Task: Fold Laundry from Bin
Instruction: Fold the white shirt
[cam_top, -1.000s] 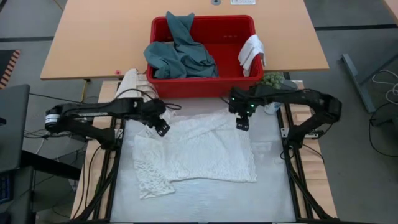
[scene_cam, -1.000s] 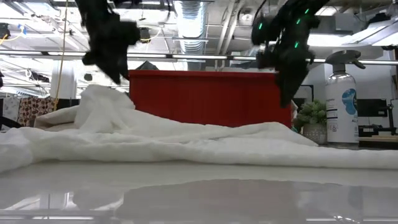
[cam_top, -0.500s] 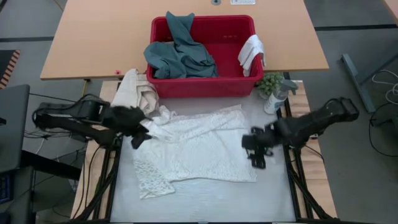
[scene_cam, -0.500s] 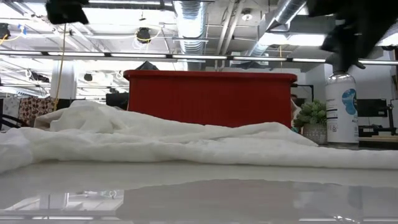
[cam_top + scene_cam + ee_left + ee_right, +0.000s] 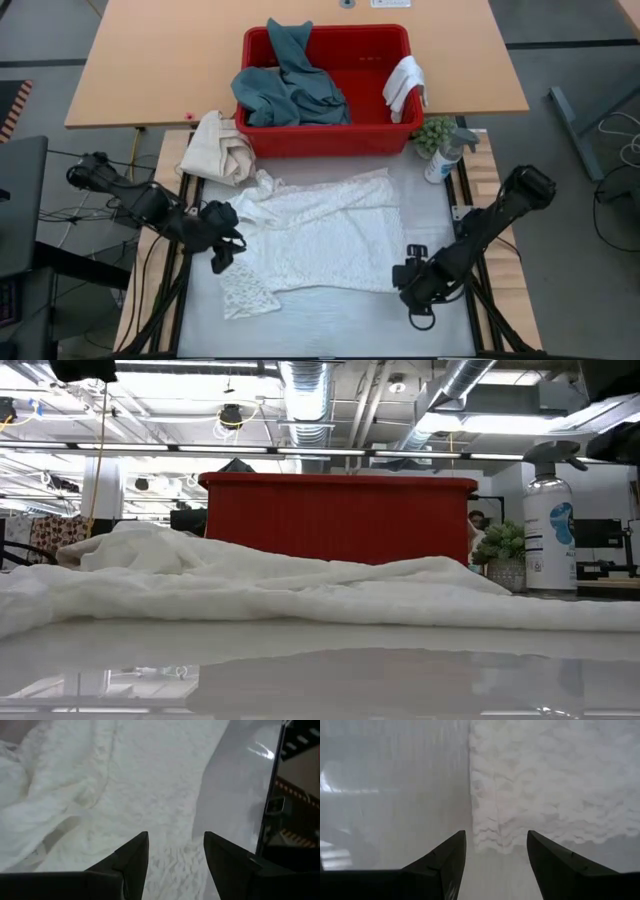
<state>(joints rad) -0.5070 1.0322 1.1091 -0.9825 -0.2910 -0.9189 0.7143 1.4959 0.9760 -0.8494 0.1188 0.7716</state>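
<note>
Two pincers, fingers apart and empty: right pincer (image 5: 413, 283) at near corner of white textured towel (image 5: 320, 235), left pincer (image 5: 222, 250) at its opposite edge. Towel spread on counter (image 5: 330, 320); remaining laundry in red bin (image 5: 325, 135) beyond. Step: grasping corners, probably; next, closing on the hem.

Both grippers move away from the red bin now. The left gripper (image 5: 222, 255) sits lower left over the white towel (image 5: 320, 235); the right gripper (image 5: 410, 283) reaches its lower-right corner.
</note>
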